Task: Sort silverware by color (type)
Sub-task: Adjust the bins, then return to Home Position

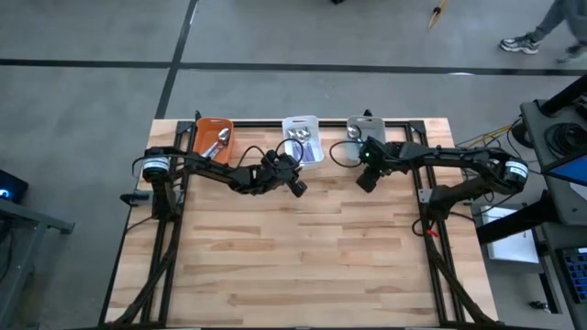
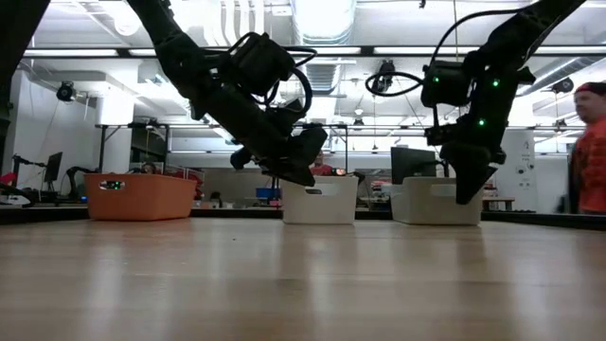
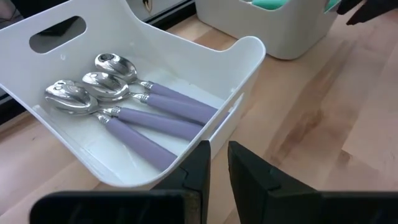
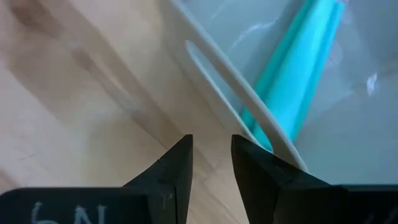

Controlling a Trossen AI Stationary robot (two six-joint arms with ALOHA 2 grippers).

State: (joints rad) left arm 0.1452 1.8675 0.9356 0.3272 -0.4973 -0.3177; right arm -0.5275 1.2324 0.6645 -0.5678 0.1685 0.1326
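Note:
Four spoons with lavender handles (image 3: 134, 109) lie in the white bin (image 3: 245, 53), which shows at the far middle in the high view (image 1: 303, 139). A teal-handled piece (image 4: 298, 74) lies in the grey bin (image 1: 365, 128). A metal-headed piece (image 1: 218, 145) lies in the orange bin (image 1: 213, 137). My left gripper (image 1: 298, 186) hovers just on the near side of the white bin, shut and empty (image 3: 217, 165). My right gripper (image 1: 367, 181) hovers just on the near side of the grey bin, part open and empty (image 4: 211, 165).
The three bins stand in a row along the table's far edge. The wooden tabletop (image 1: 303, 257) stretches bare on the near side of both arms. A person in red (image 2: 592, 152) stands in the room beyond the table's far right.

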